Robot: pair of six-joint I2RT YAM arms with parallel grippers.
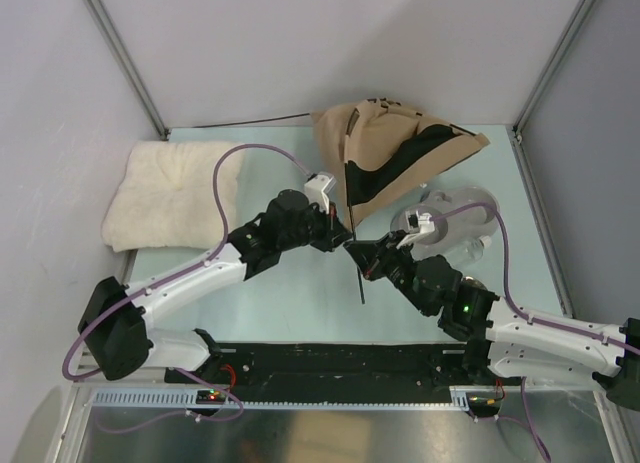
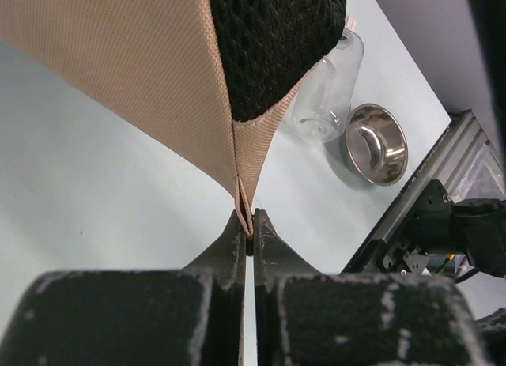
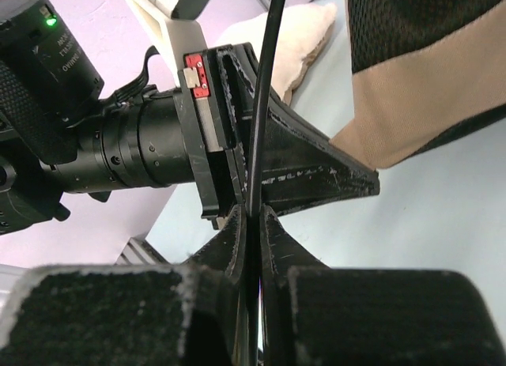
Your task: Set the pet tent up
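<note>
The fingertips of my left gripper (image 2: 247, 224) are pressed together on a tan seam, pinching the pointed corner of the pet tent (image 2: 142, 66) where 2 fabric panels meet. From that corner the cloth fans away from me, with the black mesh panel (image 2: 277, 42) just to the right of the seam. My right gripper (image 3: 253, 216) is closed too, its 2 fingers clamped on the thin dark pole (image 3: 265, 89), which runs straight away from my fingertips and across the side of the other arm's fingers. From above, my left gripper (image 1: 340, 238) and right gripper (image 1: 357, 253) sit just beside each other near the middle of the table (image 1: 290, 303), tips almost meeting, and the pole (image 1: 360, 288) runs between them from near to far, its near end sticking out toward my bases. The pet tent (image 1: 385, 148) lies slumped at the far side of the table, right of centre, with its near corner drawn toward my left fingers. To its right and a little nearer, a clear jar (image 2: 328, 81) lies on its side with a steel bowl (image 2: 378, 145) just beside it. Well apart at the far left, the fluffy cream cushion (image 1: 175, 193) lies flat.
</note>
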